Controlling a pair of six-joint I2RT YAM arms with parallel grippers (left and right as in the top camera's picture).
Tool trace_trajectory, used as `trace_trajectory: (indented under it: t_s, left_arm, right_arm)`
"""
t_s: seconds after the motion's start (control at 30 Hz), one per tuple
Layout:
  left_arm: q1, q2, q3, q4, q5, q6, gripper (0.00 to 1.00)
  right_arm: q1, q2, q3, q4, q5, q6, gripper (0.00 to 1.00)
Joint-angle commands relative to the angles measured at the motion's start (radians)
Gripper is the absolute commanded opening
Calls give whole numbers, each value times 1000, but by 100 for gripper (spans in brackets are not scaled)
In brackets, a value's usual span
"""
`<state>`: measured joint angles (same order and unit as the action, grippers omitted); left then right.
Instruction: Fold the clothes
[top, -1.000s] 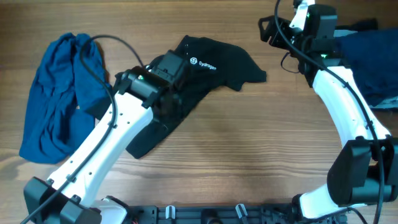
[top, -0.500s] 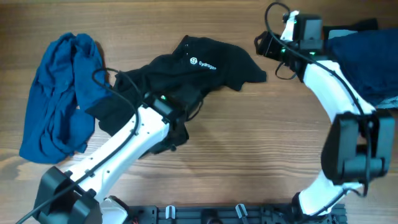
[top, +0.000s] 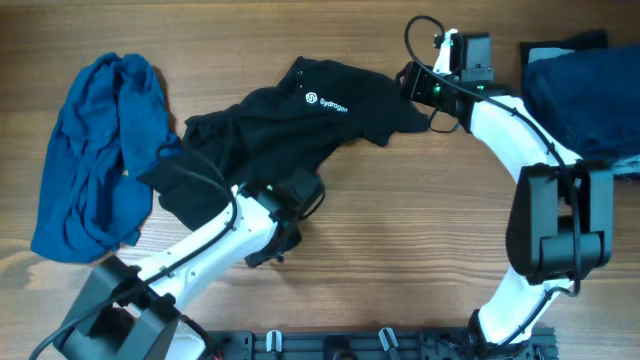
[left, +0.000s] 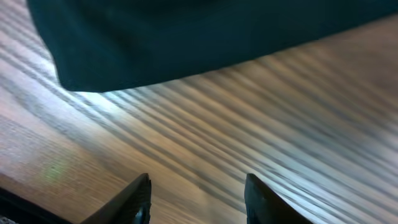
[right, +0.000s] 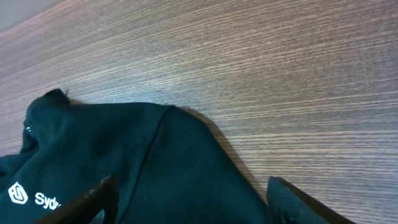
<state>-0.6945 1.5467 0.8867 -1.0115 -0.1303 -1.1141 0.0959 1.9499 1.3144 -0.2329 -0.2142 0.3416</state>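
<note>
A black shirt with white lettering lies crumpled across the middle of the table. It also shows in the right wrist view and in the left wrist view. My left gripper is open and empty over bare wood, just in front of the shirt's lower hem; overhead the left gripper sits at the shirt's lower right edge. My right gripper is open above the shirt's right sleeve; overhead the right gripper is at the shirt's far right corner.
A crumpled blue garment lies at the left. A dark blue pile of clothes sits at the right edge. The wooden table is bare in front and to the right of the black shirt.
My left arm has pulled back off the black shirt toward the front. My right arm has moved left and down toward the shirt's right sleeve.
</note>
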Motion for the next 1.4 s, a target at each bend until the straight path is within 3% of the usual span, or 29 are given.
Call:
trace_trajectory:
  t_s: [0.0, 0.23, 0.37, 0.6, 0.9, 0.93, 0.97, 1.03, 1.37]
  left_arm:
    - [24, 8, -66, 10, -89, -59, 48]
    - [89, 8, -83, 9, -185, -58, 47]
    - [117, 8, -87, 33, -276, -57, 52]
    - [125, 8, -163, 142, -273, -43, 48]
    - [126, 8, -280, 306, -282, -47, 51]
    - [126, 8, -286, 316, -282, -47, 50]
    - [126, 8, -291, 325, -283, -47, 40]
    - [126, 8, -293, 328, -282, -47, 4]
    - [126, -40, -285, 316, -279, -46, 4]
  right_arm:
    - [18, 40, 19, 5, 35, 18, 75]
    - [35, 61, 19, 5, 56, 21, 75]
    - [36, 63, 19, 6, 88, 16, 75]
    - [36, 70, 19, 8, 118, 17, 70]
    - [35, 72, 19, 23, 127, -2, 70]
    - [35, 72, 19, 23, 134, -1, 70]
    - [35, 72, 19, 23, 133, -2, 70]
    - [36, 73, 19, 13, 132, -5, 70]
    - [36, 74, 19, -57, 132, -3, 71]
